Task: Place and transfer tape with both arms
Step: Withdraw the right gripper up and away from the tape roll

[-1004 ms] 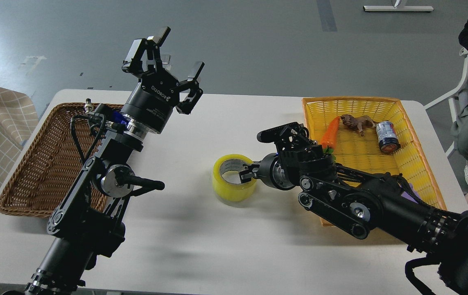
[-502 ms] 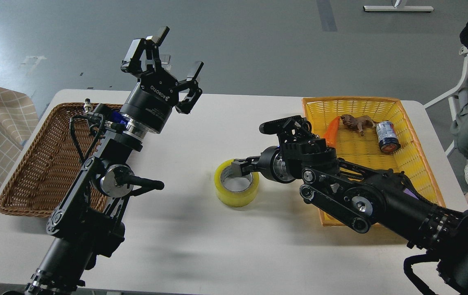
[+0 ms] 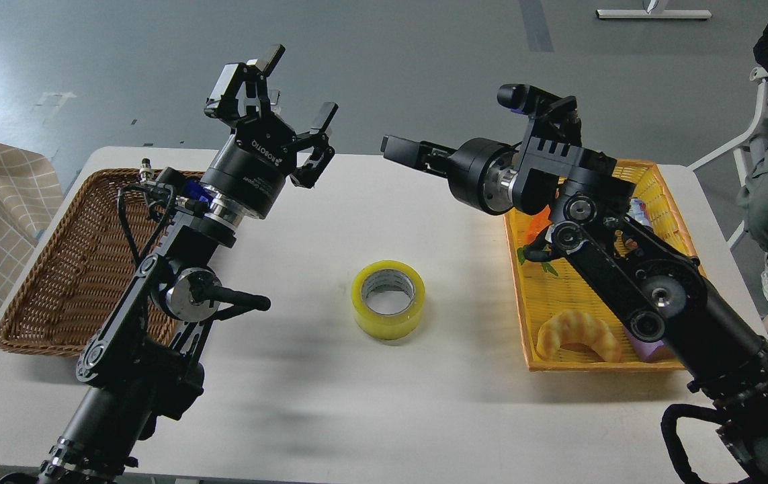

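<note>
The tape (image 3: 388, 299) is lying flat near the middle of the white surface (image 3: 303, 417), between the brown wicker basket (image 3: 54, 269) and the yellow basket (image 3: 666, 202), touching neither. Its hole is facing upward, so the ring's axis is standing roughly vertical and the curved yellow wall is facing outward all round.

The left tool (image 3: 293, 121) is hovering high above the surface's far left part, fingers spread wide apart and holding nothing. The right tool (image 3: 390, 146) is hanging raised, well clear of the roll, pointing left; it is showing side-on, so I cannot tell how its fingers are standing.

As I judge it, a pinch on the slick rounded wall could be slipping off. A finger pushing sideways could be skidding the roll or tipping it onto its edge, where it would be rolling away.
</note>
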Controlling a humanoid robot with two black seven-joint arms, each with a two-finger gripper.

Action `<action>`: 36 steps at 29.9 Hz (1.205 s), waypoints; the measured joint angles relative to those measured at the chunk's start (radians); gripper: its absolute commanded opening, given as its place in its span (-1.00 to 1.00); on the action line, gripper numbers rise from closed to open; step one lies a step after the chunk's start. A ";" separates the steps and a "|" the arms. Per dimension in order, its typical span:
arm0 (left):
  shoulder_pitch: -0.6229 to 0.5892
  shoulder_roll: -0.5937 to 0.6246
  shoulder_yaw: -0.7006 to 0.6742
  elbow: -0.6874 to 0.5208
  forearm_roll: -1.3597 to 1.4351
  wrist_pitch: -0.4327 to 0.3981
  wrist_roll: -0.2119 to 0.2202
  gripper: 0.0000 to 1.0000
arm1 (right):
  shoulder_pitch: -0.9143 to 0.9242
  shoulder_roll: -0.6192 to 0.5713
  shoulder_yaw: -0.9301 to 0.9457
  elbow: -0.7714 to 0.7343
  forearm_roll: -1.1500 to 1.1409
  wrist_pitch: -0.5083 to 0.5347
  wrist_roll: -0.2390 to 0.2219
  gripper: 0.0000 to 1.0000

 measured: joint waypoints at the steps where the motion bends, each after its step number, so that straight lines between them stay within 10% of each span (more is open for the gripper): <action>1: 0.000 0.006 0.001 0.003 0.000 0.001 0.000 0.96 | -0.020 0.000 0.036 0.022 0.023 0.000 0.001 1.00; 15: -0.017 0.007 -0.004 0.007 -0.015 -0.004 0.115 0.96 | -0.186 0.013 0.451 0.164 0.610 0.000 0.042 1.00; 24: -0.016 0.003 0.001 0.000 -0.004 -0.001 -0.084 0.96 | -0.223 0.013 0.536 0.185 0.687 0.000 0.151 1.00; 36: -0.014 0.000 0.014 -0.010 -0.002 -0.005 -0.051 0.96 | -0.243 0.013 0.522 0.185 0.687 -0.024 0.261 0.99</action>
